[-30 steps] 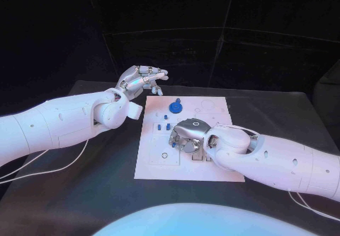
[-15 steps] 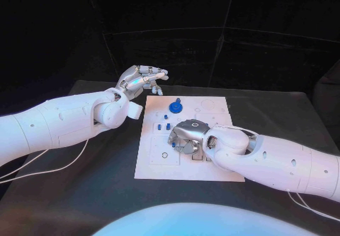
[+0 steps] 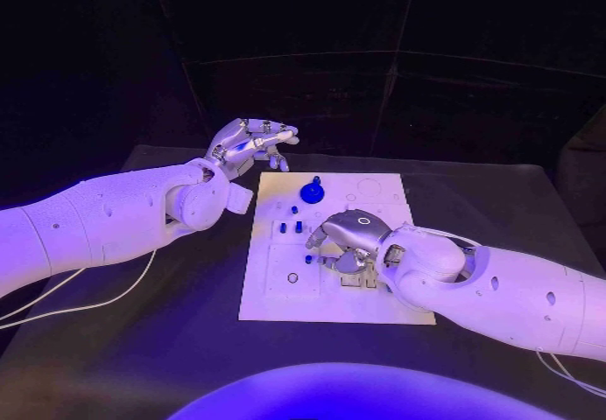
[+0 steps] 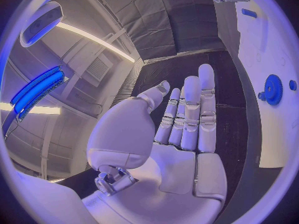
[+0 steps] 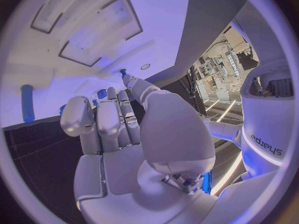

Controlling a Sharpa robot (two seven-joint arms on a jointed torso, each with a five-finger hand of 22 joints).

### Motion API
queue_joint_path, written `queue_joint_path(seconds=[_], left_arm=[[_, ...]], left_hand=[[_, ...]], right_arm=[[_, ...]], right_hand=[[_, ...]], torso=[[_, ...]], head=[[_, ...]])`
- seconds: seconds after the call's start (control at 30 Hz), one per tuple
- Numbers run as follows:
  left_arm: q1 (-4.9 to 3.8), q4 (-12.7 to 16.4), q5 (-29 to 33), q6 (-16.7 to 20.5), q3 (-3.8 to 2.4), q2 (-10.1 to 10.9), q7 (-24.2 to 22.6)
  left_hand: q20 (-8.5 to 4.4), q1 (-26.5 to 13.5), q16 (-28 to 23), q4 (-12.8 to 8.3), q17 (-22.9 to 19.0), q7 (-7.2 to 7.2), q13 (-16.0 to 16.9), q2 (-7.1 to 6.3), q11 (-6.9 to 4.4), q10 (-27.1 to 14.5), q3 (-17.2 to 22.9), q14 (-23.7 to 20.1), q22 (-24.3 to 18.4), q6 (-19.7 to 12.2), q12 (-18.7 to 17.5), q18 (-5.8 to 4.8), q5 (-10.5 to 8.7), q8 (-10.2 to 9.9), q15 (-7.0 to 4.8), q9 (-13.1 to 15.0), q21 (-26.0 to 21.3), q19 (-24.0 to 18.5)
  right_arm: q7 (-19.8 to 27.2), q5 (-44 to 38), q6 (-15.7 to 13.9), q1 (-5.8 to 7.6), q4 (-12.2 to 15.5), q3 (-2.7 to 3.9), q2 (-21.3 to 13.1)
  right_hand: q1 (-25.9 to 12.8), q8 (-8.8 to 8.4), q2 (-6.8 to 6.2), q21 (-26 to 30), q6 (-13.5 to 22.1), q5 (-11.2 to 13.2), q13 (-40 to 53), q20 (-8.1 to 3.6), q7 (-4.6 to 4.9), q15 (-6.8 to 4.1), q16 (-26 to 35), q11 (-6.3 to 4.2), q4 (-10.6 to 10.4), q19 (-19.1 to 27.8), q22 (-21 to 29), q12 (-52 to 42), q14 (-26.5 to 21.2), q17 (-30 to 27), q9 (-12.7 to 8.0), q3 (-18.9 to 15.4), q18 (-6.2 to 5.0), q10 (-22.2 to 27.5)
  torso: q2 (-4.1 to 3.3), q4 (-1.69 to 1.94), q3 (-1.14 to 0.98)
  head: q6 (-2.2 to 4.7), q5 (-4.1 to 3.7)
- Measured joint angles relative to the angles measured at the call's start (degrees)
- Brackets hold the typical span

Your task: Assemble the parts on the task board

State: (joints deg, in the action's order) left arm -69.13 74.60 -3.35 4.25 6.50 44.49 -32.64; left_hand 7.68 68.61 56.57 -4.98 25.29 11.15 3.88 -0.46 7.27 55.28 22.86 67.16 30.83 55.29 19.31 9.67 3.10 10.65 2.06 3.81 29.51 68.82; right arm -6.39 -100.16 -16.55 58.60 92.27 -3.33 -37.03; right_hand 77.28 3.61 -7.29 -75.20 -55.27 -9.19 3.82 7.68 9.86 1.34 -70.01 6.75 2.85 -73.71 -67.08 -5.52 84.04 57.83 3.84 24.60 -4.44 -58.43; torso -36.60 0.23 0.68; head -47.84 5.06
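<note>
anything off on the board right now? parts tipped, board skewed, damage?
Nothing stands out. The task board lies flat and square on the table, the blue gear sits near its far edge, and small blue parts stand mid-board. The right robot hand covers the board's centre.

Black table (image 3: 151, 332), white task board (image 3: 285, 302) flat at its middle

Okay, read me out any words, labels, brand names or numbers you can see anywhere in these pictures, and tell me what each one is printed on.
"sharpa": dark lettering on the robot's own white body, seen upside down in the right wrist view.
The task board has outlines and recesses but no lettering I can read.
The left hand, the right hand and the blue gear carry no legible marks.
</note>
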Motion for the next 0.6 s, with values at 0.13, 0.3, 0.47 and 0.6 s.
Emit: queue_joint_path(seconds=[0.13, 0.3, 0.47, 0.6], left_arm=[[0.0, -0.01, 0.0, -0.12, 0.01, 0.03, 0.05], [0.0, -0.03, 0.0, -0.21, 0.01, 0.05, 0.1], [0.0, -0.13, 0.01, -0.31, 0.03, -0.01, 0.14], [0.01, -0.22, 0.01, -0.38, 0.04, -0.03, 0.17]], left_hand=[[0.0, 0.0, 0.0, 0.0, 0.0, 0.0, 0.0, 0.0, 0.0, 0.0, 0.0, 0.0, 0.0, 0.0, 0.0, 0.0, 0.0, 0.0, 0.0, 0.0, 0.0, 0.0], [0.0, 0.0, 0.0, 0.0, 0.01, 0.0, 0.0, 0.0, 0.0, 0.0, 0.0, 0.0, 0.01, 0.0, 0.0, 0.0, 0.0, 0.0, 0.0, 0.0, 0.0, 0.0], [0.0, 0.0, 0.0, 0.0, 0.01, 0.0, 0.0, 0.0, 0.0, 0.0, 0.0, 0.0, 0.01, 0.0, 0.0, 0.0, 0.0, 0.0, 0.0, 0.0, 0.0, 0.0], [0.0, 0.0, 0.0, 0.0, 0.01, 0.0, 0.0, 0.0, 0.0, 0.0, 0.0, 0.0, 0.01, 0.0, 0.0, 0.0, 0.0, 0.0, 0.0, 0.0, 0.0, 0.0]], right_arm=[[-0.22, 0.56, -1.58, 0.72, 1.22, 0.01, -2.42], [-1.15, 1.73, -2.32, 2.38, 1.03, 0.72, -4.81], [-2.66, 2.54, -1.86, 3.71, 0.12, 1.45, -7.43], [-3.76, 2.69, -0.95, 3.99, -0.18, 1.51, -8.58]], right_hand=[[0.0, 0.0, 0.0, 0.0, 0.0, 0.0, 0.0, 0.0, 0.0, 0.0, 0.0, 0.0, 0.01, 0.0, -0.13, -0.24, 0.0, 0.0, 0.0, -0.3, 0.0, 0.0], [-0.41, 0.0, -0.41, 0.33, 1.91, 0.35, -0.01, 0.0, -0.23, 0.0, 0.35, -0.09, -0.16, 0.0, 0.44, -0.66, 0.0, -0.83, -0.04, -2.15, -0.1, 1.57], [-0.75, 0.0, -0.75, 1.6, 4.58, 1.38, -0.01, 0.08, -1.06, 0.21, 1.8, 0.1, -0.63, 0.93, 2.16, -1.34, -0.21, -2.85, -0.08, -5.41, -0.92, 3.61], [-0.75, 0.0, -0.75, 2.0, 5.55, 1.41, -0.01, 0.29, -1.44, 0.41, 2.31, 0.37, -1.0, 1.14, 2.72, -1.58, -0.41, -3.63, -0.08, -8.18, -0.92, 5.35]], torso=[[0.03, -0.04, 0.02], [0.04, -0.14, 0.08], [0.06, -0.19, 0.12], [0.07, -0.19, 0.11]], head=[[0.34, -0.49], [0.86, -0.93], [1.17, -1.17], [1.36, -1.3]])
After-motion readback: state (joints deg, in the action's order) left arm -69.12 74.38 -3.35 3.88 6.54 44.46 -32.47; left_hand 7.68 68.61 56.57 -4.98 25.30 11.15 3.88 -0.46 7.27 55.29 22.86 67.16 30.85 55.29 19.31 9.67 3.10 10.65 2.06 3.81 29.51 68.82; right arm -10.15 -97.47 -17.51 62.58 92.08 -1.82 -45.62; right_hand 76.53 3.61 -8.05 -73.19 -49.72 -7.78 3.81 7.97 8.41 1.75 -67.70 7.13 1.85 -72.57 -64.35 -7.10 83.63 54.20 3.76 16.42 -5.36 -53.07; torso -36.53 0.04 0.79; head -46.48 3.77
